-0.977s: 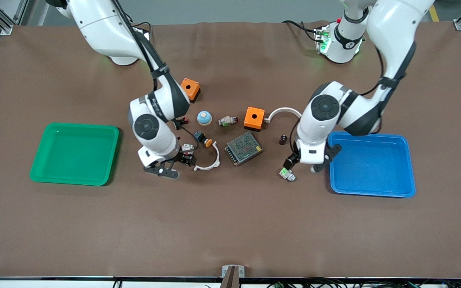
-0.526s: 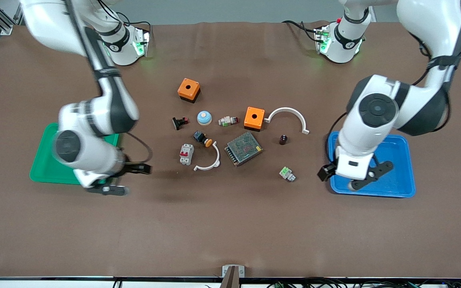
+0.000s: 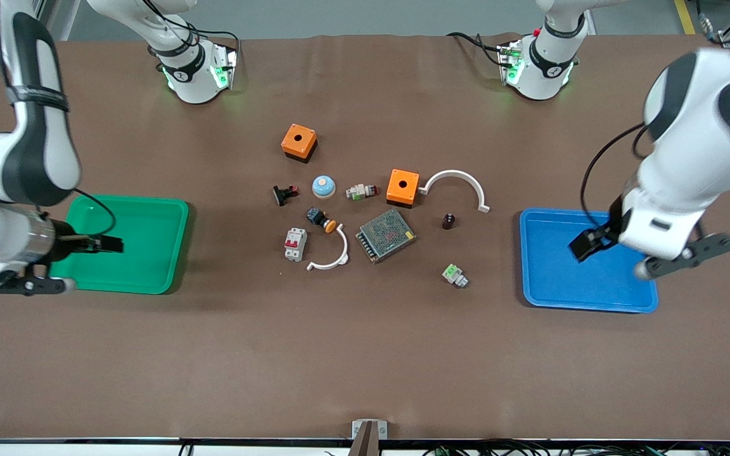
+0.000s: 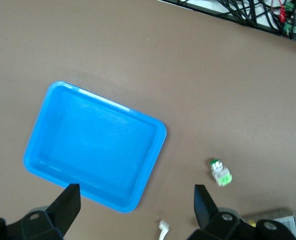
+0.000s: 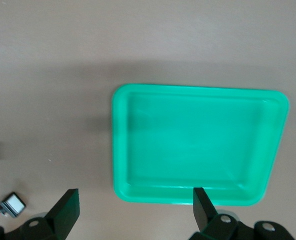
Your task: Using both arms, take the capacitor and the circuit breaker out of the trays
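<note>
The left claw (image 3: 647, 254) hangs spread and empty over the blue tray (image 3: 533, 291); the right claw (image 3: 67, 263) hangs spread and empty over the green tray (image 3: 168, 278). On the table (image 3: 365, 354), the capacitor (image 3: 448, 221) and the breaker (image 3: 295, 244) flank the mesh box (image 3: 386, 235).

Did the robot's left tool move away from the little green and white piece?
Yes. The left tool went from beside the green-and-white piece toward the left arm's end, now above the blue tray.
</note>
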Available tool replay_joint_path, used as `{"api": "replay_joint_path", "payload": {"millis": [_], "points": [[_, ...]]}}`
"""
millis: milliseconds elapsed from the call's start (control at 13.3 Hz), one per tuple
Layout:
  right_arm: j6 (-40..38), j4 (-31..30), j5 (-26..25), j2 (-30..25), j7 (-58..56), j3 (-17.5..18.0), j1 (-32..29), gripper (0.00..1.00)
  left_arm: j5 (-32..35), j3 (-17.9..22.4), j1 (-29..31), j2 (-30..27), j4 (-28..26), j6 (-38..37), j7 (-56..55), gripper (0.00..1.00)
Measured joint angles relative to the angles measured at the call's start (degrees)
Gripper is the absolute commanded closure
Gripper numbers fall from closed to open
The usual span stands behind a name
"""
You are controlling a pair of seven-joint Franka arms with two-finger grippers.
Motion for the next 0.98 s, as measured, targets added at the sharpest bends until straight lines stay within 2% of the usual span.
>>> {"api": "replay_joint_path", "payload": {"millis": [150,301,451,677,977], "points": [[-2.3,1.8,0.0,-0.5,-1.3,0.0,-2.6,0.0,-4.6,6.2,-1.7,-4.3,-0.1,-2.6,9.1,0.0],[-3.7,4.7,0.0,-0.5,-1.4,0.1,-3.8,0.0,-6.6,13.1,-4.9,-7.0,-0.2,-6.3,17.6,0.0],[-5.8,7.2,0.0,-0.6,-1.4,0.1,-4.1,0.0,-9.3,17.4,-6.6,-8.7,-0.9,-9.2,22.7,0.0],[-6.2,8.6,0.0,-0.5,-1.4,0.4,-4.1,0.0,-11.5,19.5,-6.6,-12.4,-4.9,-10.4,25.1,0.0],[-7.7,8.9,0.0,-0.6,-1.4,1.5,-3.7,0.0,-11.5,19.5,-7.1,-19.4,-12.2,-10.6,25.3,0.0]]}}
